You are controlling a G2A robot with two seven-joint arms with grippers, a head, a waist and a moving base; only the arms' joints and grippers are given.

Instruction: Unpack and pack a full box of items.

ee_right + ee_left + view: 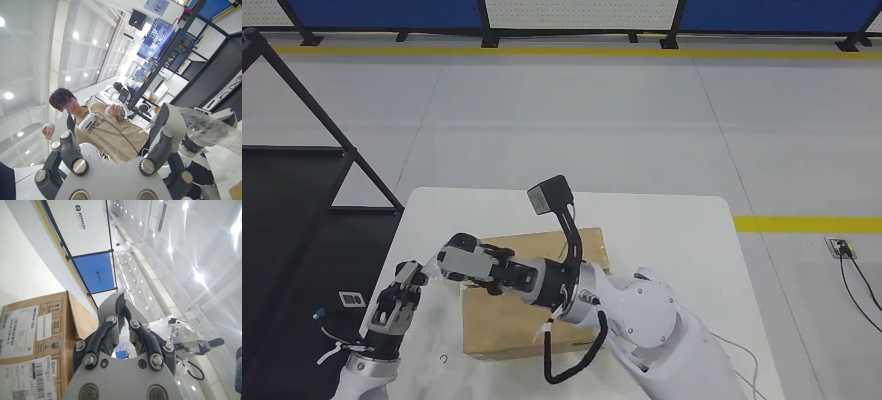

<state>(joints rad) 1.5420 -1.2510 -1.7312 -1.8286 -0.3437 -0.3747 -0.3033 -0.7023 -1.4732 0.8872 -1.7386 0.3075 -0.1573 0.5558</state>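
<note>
The white surface (pixel 682 230) carries one cardboard box (pixel 502 325) near its middle. From above, the box's top looks flat and shut. Shipping labels and handling symbols cover the side facing the left arm, and a raw flap edge shows at its upper corner.

The right end effector (pixel 116 113) hangs over the box's left part, its fingers spread wide apart with nothing between them. A crinkled piece of clear plastic (pixel 200 121) lies against the outside of one finger; what it belongs to cannot be told.

The left end effector (pixel 122 311) sits just beside the box's left side, above the surface. It points upward, its ribbed pads pressed together on the clear plastic.

The box is probably stiff, and heavy if full, so lifting it would call for both arms on opposite walls. Opening it likely means catching a flap's free edge, where the board is thin enough to pinch. The smooth labels would offer poor grip, and the handling symbols suggest the contents need gentle treatment.
</note>
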